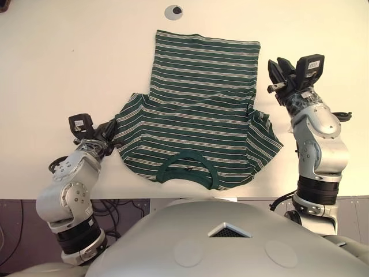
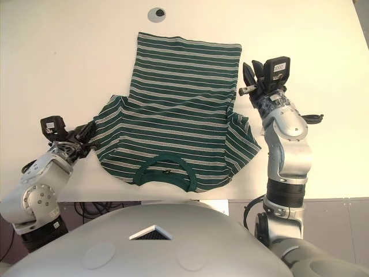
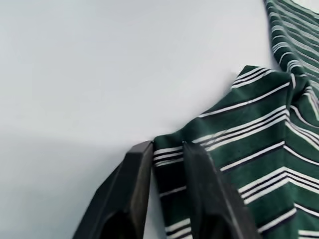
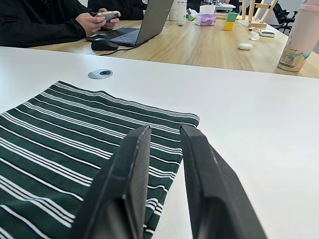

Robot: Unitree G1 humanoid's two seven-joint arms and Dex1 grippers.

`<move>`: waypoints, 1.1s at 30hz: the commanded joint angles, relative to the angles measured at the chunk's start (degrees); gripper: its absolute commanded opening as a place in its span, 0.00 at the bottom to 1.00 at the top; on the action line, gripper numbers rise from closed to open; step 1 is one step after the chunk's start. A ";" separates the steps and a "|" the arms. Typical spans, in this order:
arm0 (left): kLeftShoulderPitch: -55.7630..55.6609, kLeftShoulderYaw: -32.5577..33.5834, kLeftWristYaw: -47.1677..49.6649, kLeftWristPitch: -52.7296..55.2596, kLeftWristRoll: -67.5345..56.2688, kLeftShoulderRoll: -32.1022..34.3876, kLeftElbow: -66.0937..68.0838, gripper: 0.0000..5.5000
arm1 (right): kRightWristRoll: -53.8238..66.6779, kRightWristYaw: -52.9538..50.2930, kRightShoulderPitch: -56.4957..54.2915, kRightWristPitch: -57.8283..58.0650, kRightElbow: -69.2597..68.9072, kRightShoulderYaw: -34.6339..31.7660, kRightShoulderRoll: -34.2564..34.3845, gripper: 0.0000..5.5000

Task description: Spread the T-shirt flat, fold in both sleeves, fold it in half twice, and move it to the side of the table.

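A dark green T-shirt [image 1: 199,109] with white stripes lies spread on the white table [image 1: 57,69], its collar [image 1: 187,164] towards me and its hem at the far side. Both sleeves stick out sideways. My left gripper [image 1: 112,134] sits low at the tip of the left sleeve [image 3: 239,129], part open around the sleeve's edge, and cloth runs up between its fingers [image 3: 134,169]. Raised above the table just off the shirt's right side, my right gripper [image 1: 278,68] has its fingers [image 4: 132,159] close together with nothing in them. The right sleeve [image 1: 266,138] lies slightly rumpled.
A round cable grommet [image 1: 173,11] sits in the table beyond the hem. Bare table stretches to the left and to the right of the shirt. The table's near edge runs just below the collar. Behind, a wooden table [image 4: 209,45] holds a laptop [image 4: 149,20] and a bottle.
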 commanded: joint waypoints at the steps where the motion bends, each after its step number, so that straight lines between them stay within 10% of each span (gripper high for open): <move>1: 1.23 -2.26 0.14 0.51 1.81 1.18 1.78 0.26 | -0.08 -0.06 -0.51 -0.30 0.21 0.47 -0.51 0.19; 33: 1.42 -7.56 -2.78 -9.40 -2.77 -1.37 -13.91 0.01 | 0.24 0.12 -2.90 -0.45 1.18 0.70 -0.65 0.19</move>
